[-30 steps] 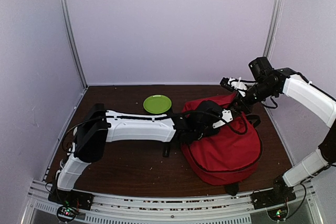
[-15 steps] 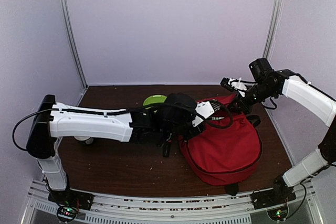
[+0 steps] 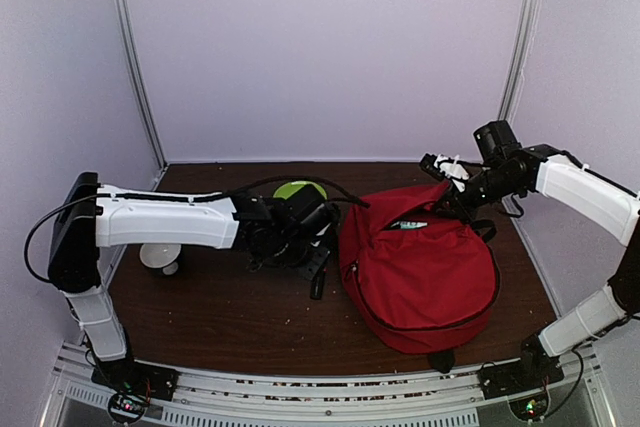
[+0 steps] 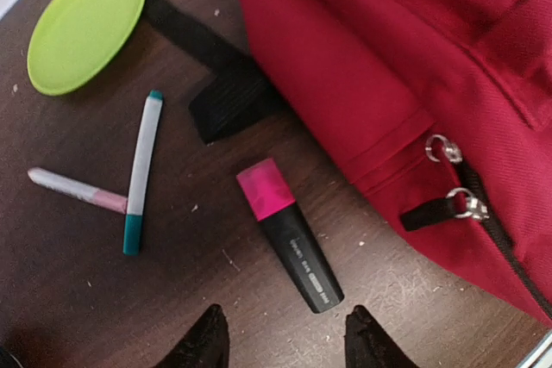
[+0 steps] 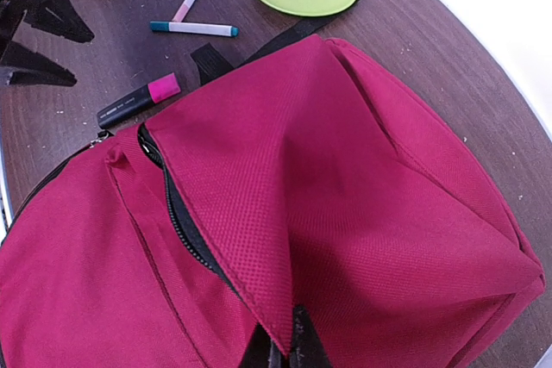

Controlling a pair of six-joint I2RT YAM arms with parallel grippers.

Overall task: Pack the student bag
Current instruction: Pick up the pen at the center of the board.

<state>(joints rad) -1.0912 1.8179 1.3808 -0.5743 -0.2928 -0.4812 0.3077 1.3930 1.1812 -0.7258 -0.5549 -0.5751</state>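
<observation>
Hovering open over the pink highlighter (image 4: 289,239), the left gripper (image 4: 285,338) looks poised to pick it; right of centre on the bench (image 3: 250,317), the student bag (image 3: 425,277) has its flap pinched up by the right gripper (image 5: 280,352), holding its mouth open

Left arm (image 3: 165,219) and right arm (image 3: 590,187): white shells, black joints, black cables; left gripper (image 4: 280,342) has 2 black fingers (image 4: 203,346).
</observation>
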